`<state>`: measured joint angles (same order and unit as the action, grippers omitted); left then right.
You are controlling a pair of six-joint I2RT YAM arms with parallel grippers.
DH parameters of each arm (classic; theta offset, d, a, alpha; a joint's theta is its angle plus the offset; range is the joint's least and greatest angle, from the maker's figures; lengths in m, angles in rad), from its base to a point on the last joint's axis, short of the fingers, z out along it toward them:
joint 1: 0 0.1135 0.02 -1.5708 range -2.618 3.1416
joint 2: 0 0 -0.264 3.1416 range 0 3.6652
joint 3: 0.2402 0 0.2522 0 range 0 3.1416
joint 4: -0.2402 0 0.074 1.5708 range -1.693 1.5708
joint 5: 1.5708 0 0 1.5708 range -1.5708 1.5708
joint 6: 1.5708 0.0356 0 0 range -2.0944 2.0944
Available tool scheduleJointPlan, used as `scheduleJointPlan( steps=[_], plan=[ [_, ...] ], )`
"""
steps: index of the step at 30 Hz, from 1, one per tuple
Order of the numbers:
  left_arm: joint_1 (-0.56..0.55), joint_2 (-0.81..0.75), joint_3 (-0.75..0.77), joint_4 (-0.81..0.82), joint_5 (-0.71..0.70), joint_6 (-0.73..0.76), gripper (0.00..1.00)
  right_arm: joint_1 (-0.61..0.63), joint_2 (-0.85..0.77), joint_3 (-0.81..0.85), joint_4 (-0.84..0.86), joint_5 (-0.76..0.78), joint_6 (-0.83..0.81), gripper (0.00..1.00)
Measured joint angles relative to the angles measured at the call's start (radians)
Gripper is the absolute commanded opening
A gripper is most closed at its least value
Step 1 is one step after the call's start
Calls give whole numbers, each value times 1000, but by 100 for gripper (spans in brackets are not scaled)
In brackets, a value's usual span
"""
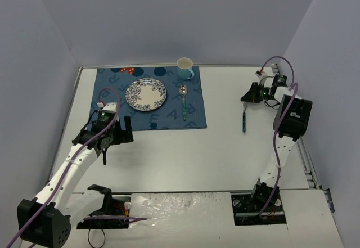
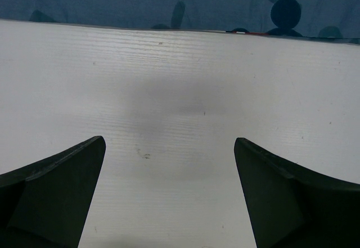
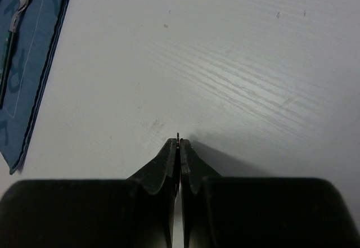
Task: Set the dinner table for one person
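The white dinner table (image 1: 185, 158) bears a dark blue lettered mat (image 1: 112, 99). On the mat stand a blue-patterned plate (image 1: 145, 94), a light mug (image 1: 185, 67) at its far right corner and a teal-handled spoon (image 1: 183, 100) right of the plate. My left gripper (image 1: 115, 129) is open and empty over bare table (image 2: 180, 90), just before the mat's near edge (image 2: 169, 3). My right gripper (image 1: 247, 97) is shut on the thin metal end (image 3: 178, 138) of a teal-handled utensil (image 1: 244, 120) at the table's right side; which kind of utensil I cannot tell.
Grey-blue walls close in the table at the back and both sides. The mat's right edge (image 3: 34, 62) and the spoon (image 3: 14, 12) show at the left of the right wrist view. The arm bases stand at the near edge.
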<state>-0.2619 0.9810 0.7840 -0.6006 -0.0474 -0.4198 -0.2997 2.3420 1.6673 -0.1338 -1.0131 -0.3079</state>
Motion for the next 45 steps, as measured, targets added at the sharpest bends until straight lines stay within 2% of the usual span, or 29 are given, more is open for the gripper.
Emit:
scheduleJointPlan(
  steps=[8, 12, 15, 19, 23, 30, 35, 45],
  plan=[
    [-3, 8, 56, -3, 28, -1, 97, 29, -92, -80, -30, 82, 33, 0],
    [-30, 31, 115, -7, 49, -14, 97, 110, -205, -141, 11, 154, 124, 0],
    [-74, 70, 184, -3, 68, -35, 97, 216, -330, -222, 133, 197, 229, 0],
    [-140, 131, 277, 10, 94, -71, 97, 390, -493, -354, 396, 246, 432, 0],
    [-202, 177, 342, 37, 114, -100, 97, 518, -534, -407, 613, 271, 586, 0],
    [-321, 285, 443, 94, 136, -126, 97, 679, -498, -465, 928, 311, 820, 0],
    [-362, 341, 458, 134, 139, -135, 91, 750, -480, -465, 1050, 331, 899, 0],
    [-367, 396, 458, 164, 147, -138, 66, 768, -457, -465, 1199, 329, 992, 0]
  ],
)
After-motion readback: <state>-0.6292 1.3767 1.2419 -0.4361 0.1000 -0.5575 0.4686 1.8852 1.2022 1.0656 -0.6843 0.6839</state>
